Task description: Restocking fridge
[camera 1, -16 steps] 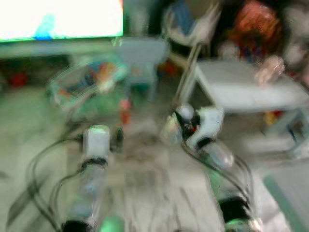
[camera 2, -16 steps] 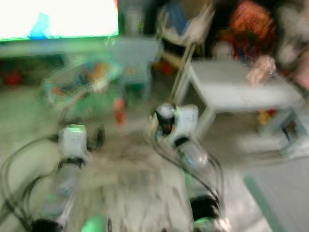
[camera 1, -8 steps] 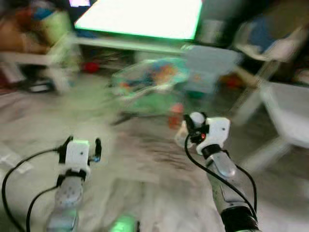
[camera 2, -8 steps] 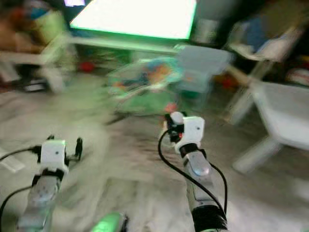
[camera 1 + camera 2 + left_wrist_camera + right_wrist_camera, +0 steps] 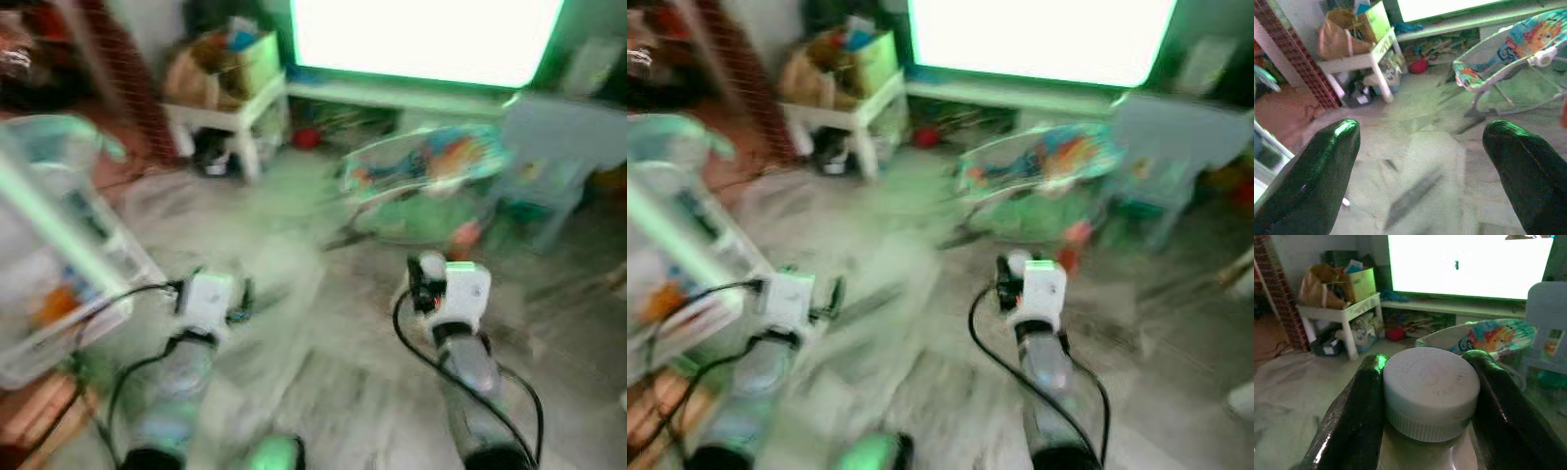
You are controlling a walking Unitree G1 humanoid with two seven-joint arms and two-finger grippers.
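My right gripper (image 5: 1425, 361) is shut on a bottle with a ribbed white screw cap (image 5: 1430, 391); one black finger sits on each side of the cap. In the blurred head views this gripper (image 5: 416, 279) is held up in front of me, over the pale floor. My left gripper (image 5: 1422, 131) is open with nothing between its fingers, and it hovers over the floor at the lower left (image 5: 240, 299). A blurred white shelved structure with clear bins and an orange item (image 5: 59, 255) stands at the far left; I cannot tell whether it is the fridge.
A bright screen (image 5: 421, 39) glows at the back. In front of it stands a colourful baby bouncer (image 5: 421, 171), with a pale blue chair (image 5: 568, 137) to its right. A low white table (image 5: 230, 113) carries a bag and a box.
The whole picture has swung left: the white table and chair on the right have left view, and the white shelved structure has come in at the left. Both grippers hold as before.
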